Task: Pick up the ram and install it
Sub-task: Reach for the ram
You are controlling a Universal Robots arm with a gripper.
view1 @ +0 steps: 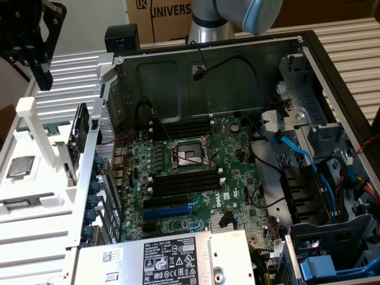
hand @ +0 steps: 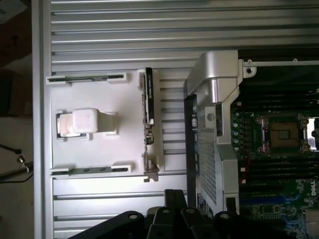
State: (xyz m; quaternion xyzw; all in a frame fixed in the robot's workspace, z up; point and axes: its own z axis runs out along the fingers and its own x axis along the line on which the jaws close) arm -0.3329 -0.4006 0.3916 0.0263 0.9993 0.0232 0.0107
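Beside the open computer case (view1: pixel 309 53), just outside its metal side wall, the ram (view1: pixel 79 132) stands on its long edge in a white holder (view1: pixel 41 190). It is not in the case's long black slots (view1: pixel 184 183) yet. Off to that same side of the case, high above the holder, the gripper (view1: pixel 41 74) hangs with its fingers pressed together, well apart from the ram.

green motherboard (view1: pixel 240 172), black memory slots (view1: pixel 184 184) with white end clips (view1: pixel 152 178), bright blue cables (view1: pixel 300 155), blue expansion slot (view1: pixel 172 212), ribbed whitish surface (view1: pixel 68 65), all-black gripper (view1: pixel 41 74), silver-grey case (view1: pixel 178 71), baby-blue arm cap (view1: pixel 261 15)
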